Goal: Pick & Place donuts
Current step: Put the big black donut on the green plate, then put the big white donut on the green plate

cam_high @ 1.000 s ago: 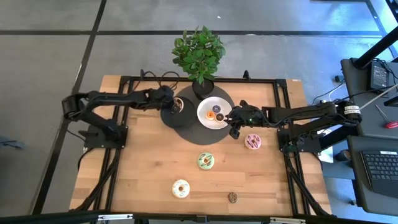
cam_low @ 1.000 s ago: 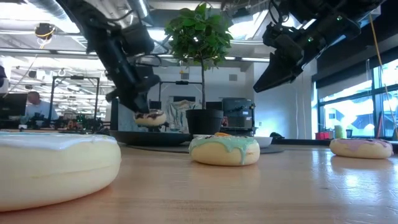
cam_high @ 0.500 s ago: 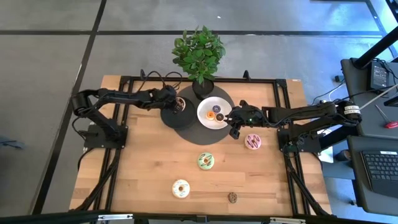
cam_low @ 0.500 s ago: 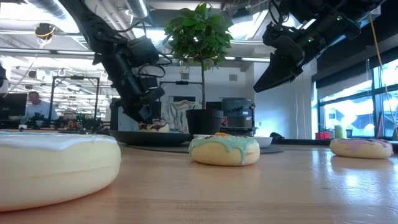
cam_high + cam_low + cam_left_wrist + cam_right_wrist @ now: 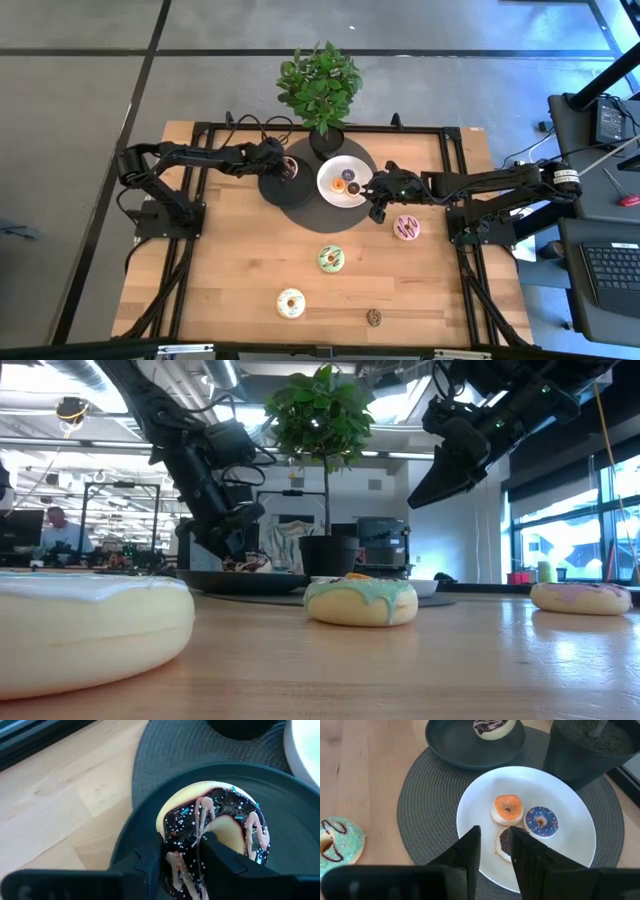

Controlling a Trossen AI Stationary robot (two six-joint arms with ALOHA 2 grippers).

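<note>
So far four of the toy donuts look placed. A chocolate-frosted ring donut with pink drizzle and sprinkles (image 5: 212, 837) lies on the round black plate (image 5: 295, 820), and three tinier ones sit together on the round white plate (image 5: 570, 810): an orange-topped one (image 5: 507, 809), a blue-frosted one (image 5: 541, 821) and a dark brown one (image 5: 507, 842).

The left gripper (image 5: 182, 870) hangs right over the black plate, its dark fingers (image 5: 150, 862) parted either side of the chocolate donut's near edge; whether they touch it, I cannot tell. The right gripper (image 5: 494, 851) hovers over the white plate's near rim, its jaws a narrow gap apart and empty.

Left on the bare wooden table (image 5: 230, 270), judging by the task, are a pink-frosted ring donut (image 5: 407, 228) near the right arm, a green-frosted one (image 5: 331, 259) at mid-table, a cream-white one (image 5: 291, 303) nearer the front edge, and a tiny brown one (image 5: 374, 317) beside it. So roughly half remains.
</note>
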